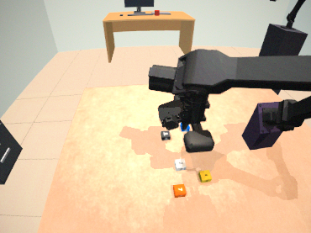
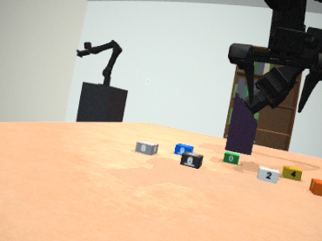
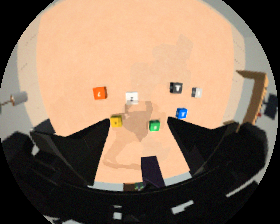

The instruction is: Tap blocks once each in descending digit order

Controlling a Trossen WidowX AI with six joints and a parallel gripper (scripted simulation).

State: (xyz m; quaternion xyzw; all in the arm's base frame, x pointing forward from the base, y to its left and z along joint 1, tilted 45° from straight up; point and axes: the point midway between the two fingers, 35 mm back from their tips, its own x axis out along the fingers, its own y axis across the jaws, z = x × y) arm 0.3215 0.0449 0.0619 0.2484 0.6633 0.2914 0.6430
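Observation:
Seven small digit blocks lie on the tan mat (image 1: 105, 161) (image 2: 87, 192). In the exterior view I read grey 8 (image 2: 146, 147), blue 9 (image 2: 184, 149), black 6 (image 2: 191, 160), green 0 (image 2: 231, 157), white 2 (image 2: 268, 174) and yellow 4 (image 2: 291, 172). The orange block (image 2: 317, 186) is cut by the edge. The top view shows the black (image 1: 166, 135), white (image 1: 180, 164), yellow (image 1: 205, 176) and orange (image 1: 179, 190) blocks and a sliver of the blue (image 1: 183, 127). The arm hides the grey and green ones. My gripper (image 2: 276, 107) (image 3: 139, 123) is open and empty, high above the blocks.
A dark purple box (image 1: 262, 129) (image 2: 240, 127) stands upright on the mat behind the green block. A second arm on a black pedestal (image 1: 283, 39) (image 2: 102, 101), a desk with a monitor (image 1: 147, 23) and a bookshelf (image 2: 278, 129) stand off the mat.

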